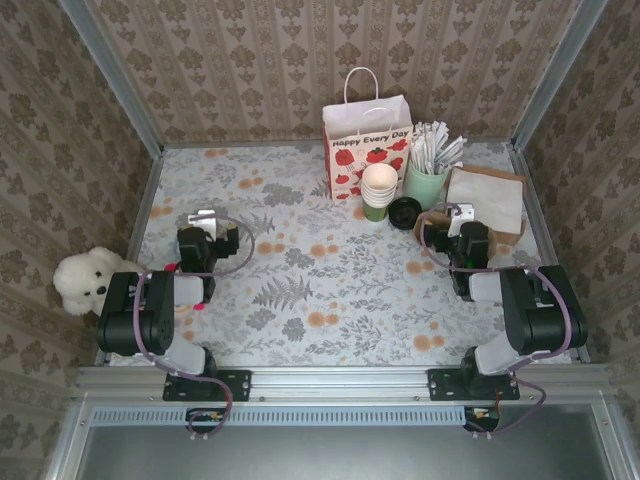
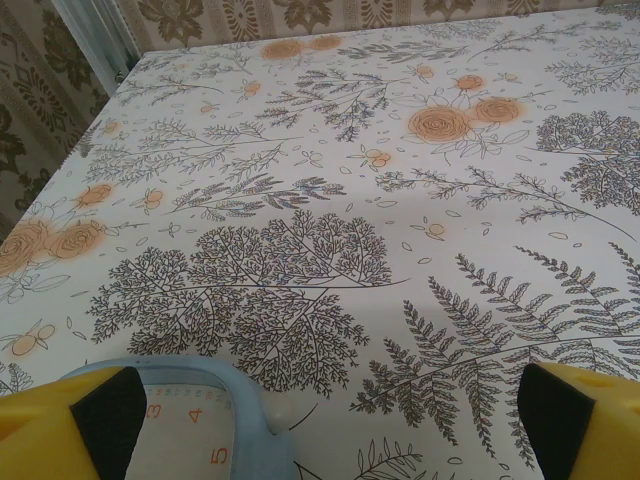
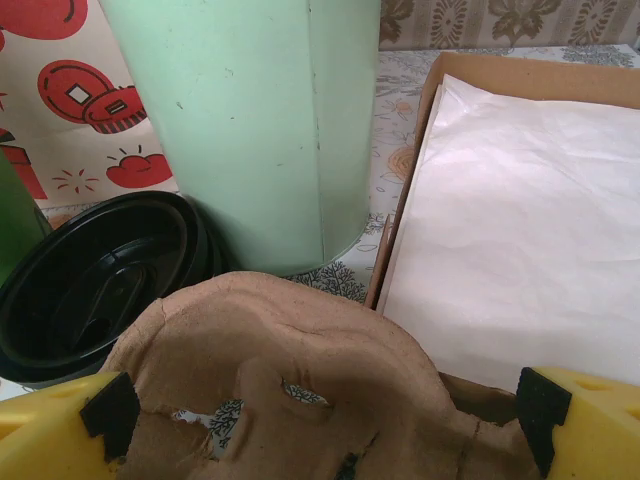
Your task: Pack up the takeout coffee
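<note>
A loose round black lid lies right of the cup stack. In the right wrist view the lid (image 3: pixel 95 290) sits low at the left, against the mint cup, with no cup under it. My right gripper (image 1: pixel 456 222) (image 3: pixel 320 425) is open, just right of the lid. Its yellow fingers (image 3: pixel 590 430) straddle a brown pulp cup carrier (image 3: pixel 300 380) without closing on it. My left gripper (image 1: pixel 205 222) (image 2: pixel 320 425) is open over the bare tablecloth at the left, far from the lid.
A "Happy Every Day" paper bag (image 1: pixel 367 145) stands at the back. Beside it are stacked cream-rimmed cups (image 1: pixel 379 190) and a mint cup of wrapped sticks (image 1: pixel 425 180) (image 3: pixel 260 120). A cardboard tray with white paper (image 1: pixel 487 198) (image 3: pixel 520 220) lies right. A pale blue numbered piece (image 2: pixel 200 420) lies under the left gripper. A plush bear (image 1: pixel 85 280) sits at the far left.
</note>
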You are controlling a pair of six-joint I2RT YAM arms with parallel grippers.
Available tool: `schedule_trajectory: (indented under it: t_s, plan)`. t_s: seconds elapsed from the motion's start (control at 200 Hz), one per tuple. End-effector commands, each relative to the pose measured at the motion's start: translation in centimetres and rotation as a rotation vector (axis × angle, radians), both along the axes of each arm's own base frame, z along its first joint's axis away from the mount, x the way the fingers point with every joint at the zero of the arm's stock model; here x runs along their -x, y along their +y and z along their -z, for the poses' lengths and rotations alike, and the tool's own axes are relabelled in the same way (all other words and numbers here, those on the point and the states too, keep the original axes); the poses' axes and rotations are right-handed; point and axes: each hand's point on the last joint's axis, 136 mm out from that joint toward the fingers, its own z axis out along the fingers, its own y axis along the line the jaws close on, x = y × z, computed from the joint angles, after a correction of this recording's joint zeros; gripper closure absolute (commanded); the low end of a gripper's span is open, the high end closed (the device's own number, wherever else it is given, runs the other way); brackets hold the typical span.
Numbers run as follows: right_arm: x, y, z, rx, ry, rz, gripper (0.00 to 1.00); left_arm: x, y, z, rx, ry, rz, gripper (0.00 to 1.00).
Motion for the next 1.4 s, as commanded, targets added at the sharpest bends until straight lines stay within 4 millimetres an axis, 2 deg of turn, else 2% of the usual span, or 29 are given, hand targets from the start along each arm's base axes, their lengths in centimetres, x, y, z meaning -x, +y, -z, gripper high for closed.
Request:
schedule_trajectory:
  t_s: [0.0, 0.65, 0.78, 0.875, 0.95, 0.965, 0.975, 0.99, 1.1, 1.18, 1.255, 1.365, 1.395]
  plan:
    - [-0.6, 0.4, -0.7, -0.008, -0.021, -0.012, 0.00, -0.8, 0.4, -0.9, -0.004, -0.033, -0.010, 0.00]
    - [-0.6, 0.4, -0.8, -0.008, -0.024, -0.011, 0.00, -0.8, 0.4, -0.9, -0.007, -0.033, -0.011, 0.00]
    - [-0.6, 0.3, -1.0, -0.007, -0.031, -0.009, 0.00, -0.6, -0.3, -1.2, -0.039, -0.039, 0.007, 0.00]
    - [-0.4, -0.5, -2.0, -0.009, -0.039, 0.039, 0.00, 0.3, -0.4, -2.9, -0.082, -0.096, -0.023, 0.00]
    - [0.0, -0.4, -3.3, -0.005, -0.038, 0.036, 0.00, 0.7, -1.6, -4.7, -0.133, -0.103, 0.001, 0.00]
    - [0.1, -0.4, -3.1, -0.004, -0.023, 0.037, 0.00, 0.7, -1.9, -5.1, -0.147, -0.099, 0.003, 0.00]
    - [0.2, -0.5, -4.2, -0.003, -0.046, 0.037, 0.00, 0.7, -1.9, -5.3, -0.155, -0.096, 0.000, 0.00]
    - [0.3, -0.5, -4.7, -0.003, -0.052, 0.041, 0.00, 0.7, -2.2, -5.9, -0.165, -0.099, 0.001, 0.00]
    - [0.9, -1.0, -8.0, -0.053, -0.077, 0.088, 0.00, 0.2, -3.7, -9.0, -0.148, -0.081, 0.010, 0.00]
    - [1.2, -1.1, -10.1, -0.152, -0.072, 0.131, 0.00, -0.2, -5.4, -11.4, -0.119, -0.087, 0.025, 0.00]
    - [1.6, -0.4, -11.6, -0.260, -0.031, 0.134, 0.00, -0.5, -7.5, -13.8, -0.100, -0.096, 0.037, 0.00]
    - [2.1, 1.8, -14.2, -0.445, 0.026, 0.098, 0.00, -0.9, -11.0, -16.9, -0.025, -0.065, 0.050, 0.00]
    - [2.2, 2.6, -14.9, -0.494, 0.040, 0.089, 0.01, -1.1, -11.5, -17.5, 0.002, -0.039, 0.044, 0.00]
